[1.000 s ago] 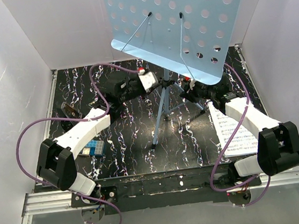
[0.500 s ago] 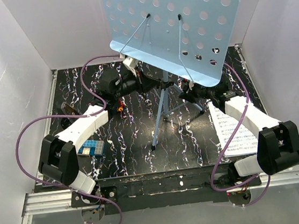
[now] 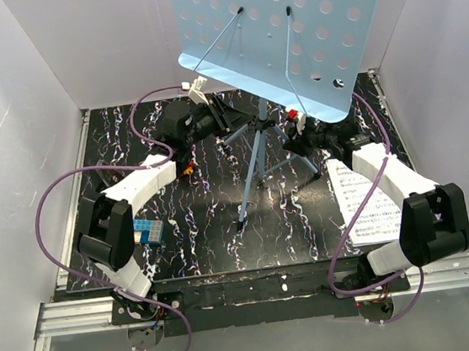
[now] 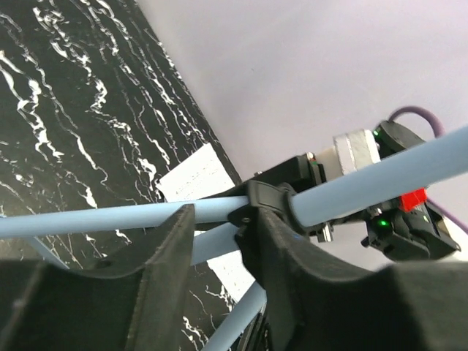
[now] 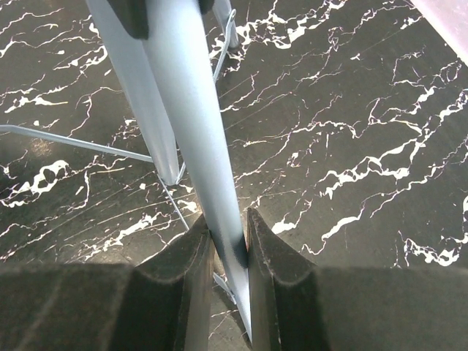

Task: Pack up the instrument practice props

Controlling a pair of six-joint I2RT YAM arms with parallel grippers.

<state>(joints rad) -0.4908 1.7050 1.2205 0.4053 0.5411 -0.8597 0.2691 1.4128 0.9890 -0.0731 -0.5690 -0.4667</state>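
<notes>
1. Left gripper [image 4: 219,219]: fingers spread, straddling the black collar [image 4: 257,207] of the light-blue music stand [image 3: 259,151]. A stand tube crosses the gap between them. The finger on the left of the wrist view stands clear of the collar.
2. Right gripper [image 5: 228,232]: pads pressed together on the pole [image 5: 191,131], pinching it from both sides. The pole runs straight out ahead of the fingertips, with a tripod leg [image 5: 139,95] just beside it.
3. Desk plate [image 3: 286,34]: perforated and tilted, above both grippers, which meet the stand from opposite sides.
4. Tripod legs [image 3: 253,186]: spread on the black marbled table [image 3: 197,222], below and between the two grippers.
5. Sheet-music pages [image 3: 374,206]: flat on the table behind the right gripper, alongside its arm. From the left wrist, a page shows beyond the fingertips.
</notes>
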